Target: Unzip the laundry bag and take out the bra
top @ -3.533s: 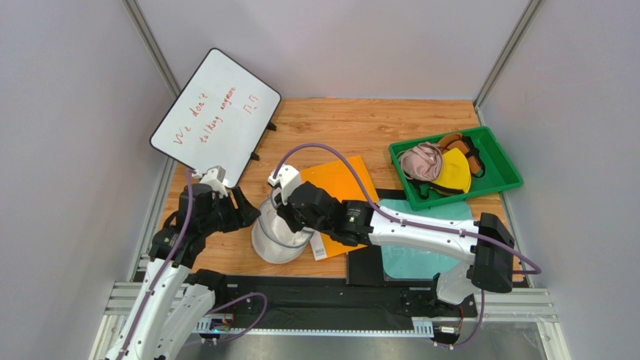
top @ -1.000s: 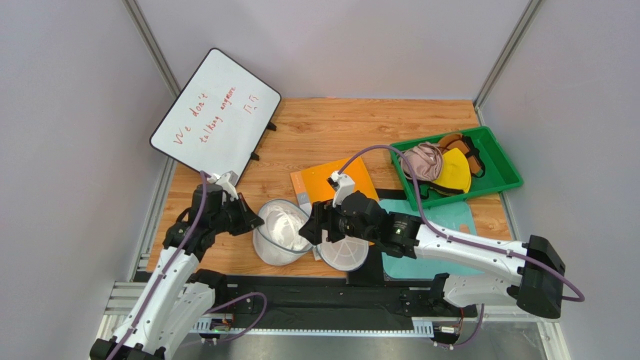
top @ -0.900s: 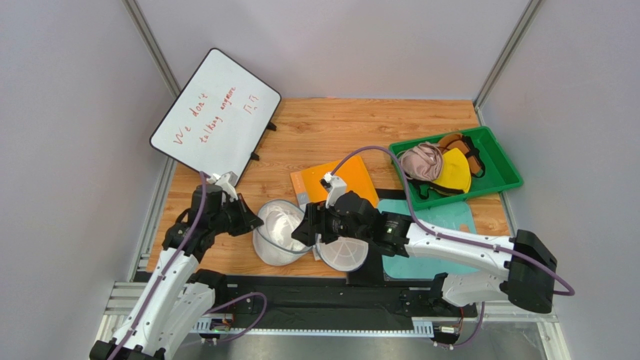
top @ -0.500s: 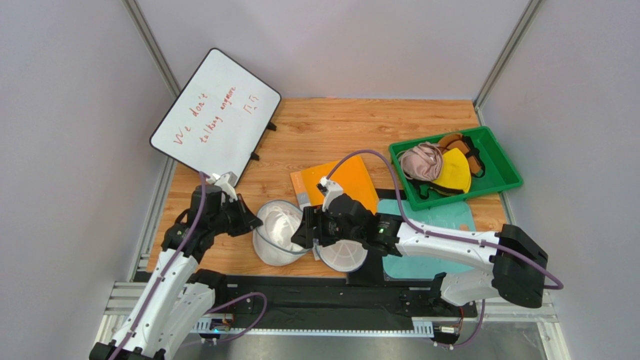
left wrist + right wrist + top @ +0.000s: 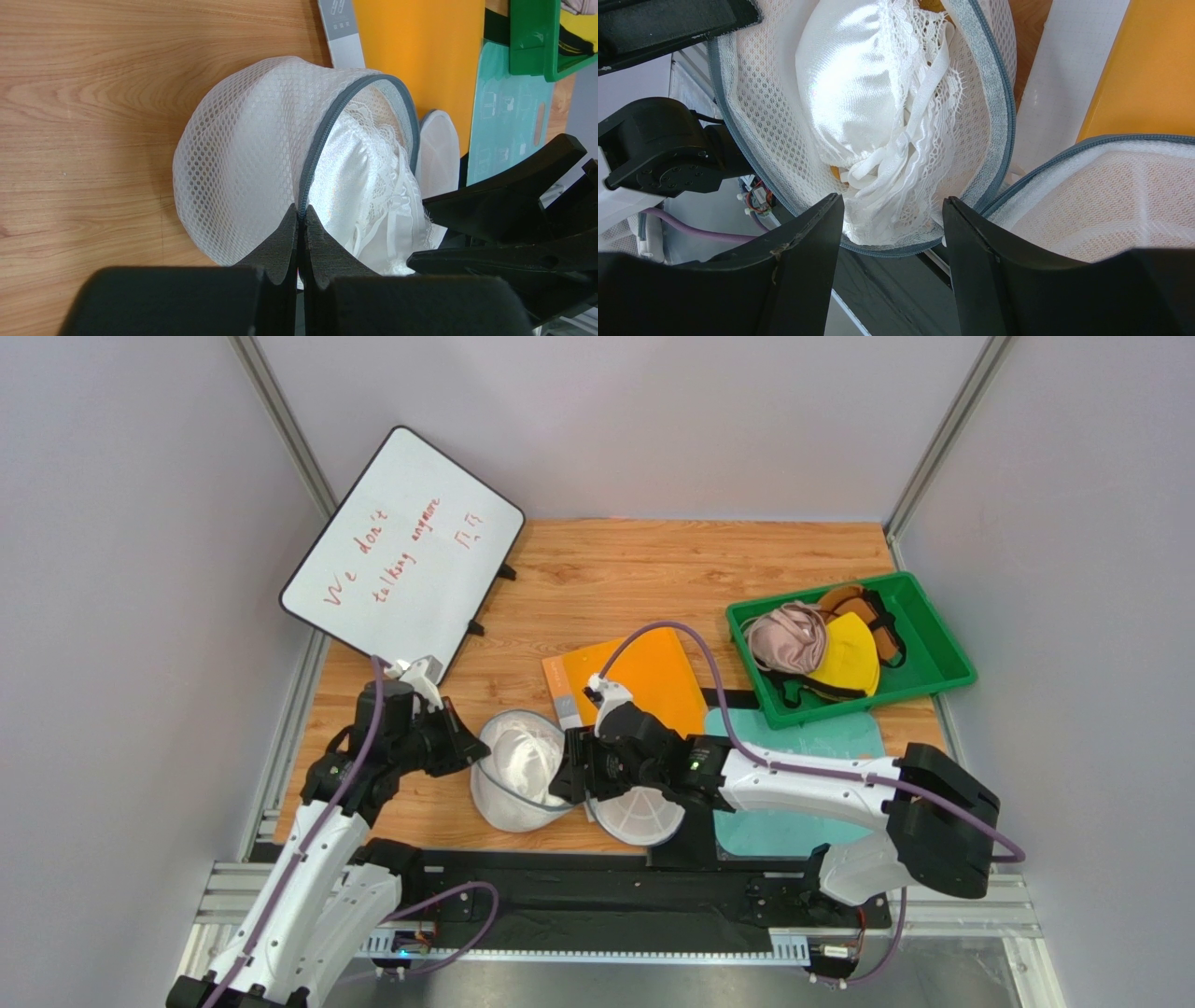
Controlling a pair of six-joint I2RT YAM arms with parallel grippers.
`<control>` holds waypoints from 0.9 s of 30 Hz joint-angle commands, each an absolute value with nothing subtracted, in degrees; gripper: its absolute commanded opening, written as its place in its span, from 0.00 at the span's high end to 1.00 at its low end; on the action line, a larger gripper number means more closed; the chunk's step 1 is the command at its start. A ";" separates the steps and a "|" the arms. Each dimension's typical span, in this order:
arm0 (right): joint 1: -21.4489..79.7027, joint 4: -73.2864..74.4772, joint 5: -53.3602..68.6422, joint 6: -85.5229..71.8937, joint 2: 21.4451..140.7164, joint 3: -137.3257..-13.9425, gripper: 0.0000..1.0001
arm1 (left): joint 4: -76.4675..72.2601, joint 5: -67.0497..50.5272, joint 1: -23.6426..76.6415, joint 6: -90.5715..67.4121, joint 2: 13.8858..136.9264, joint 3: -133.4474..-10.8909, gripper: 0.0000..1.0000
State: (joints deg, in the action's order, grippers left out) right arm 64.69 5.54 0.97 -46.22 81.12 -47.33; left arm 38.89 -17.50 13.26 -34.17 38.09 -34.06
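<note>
Pinching the bag (image 5: 238,147) by its grey rim (image 5: 314,150), the left gripper (image 5: 300,213) has its jaws clamped tight on the zipper edge. The bag sits at seven o'clock on the table (image 5: 617,574), unzipped, with the lid (image 5: 643,815) flopped flat at its three o'clock, touching it. The right gripper (image 5: 891,203) hangs right over the open mouth, jaws spread wide, gripping nothing. And there's the bra (image 5: 857,77): white, lace-edged, bunched inside the mesh, all of it within the rim.
</note>
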 commanded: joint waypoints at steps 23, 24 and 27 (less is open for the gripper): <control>64.43 5.71 -1.83 -42.98 84.64 -58.88 1.00 | 38.23 -18.46 13.01 -32.87 37.88 -36.04 1.00; 64.51 5.45 -2.54 -42.80 84.38 -59.58 1.00 | 38.23 -18.46 13.01 -32.87 37.79 -35.95 1.00; 64.51 4.84 -3.34 -42.71 83.41 -60.82 1.00 | 38.15 -18.46 13.01 -32.87 37.88 -35.95 1.00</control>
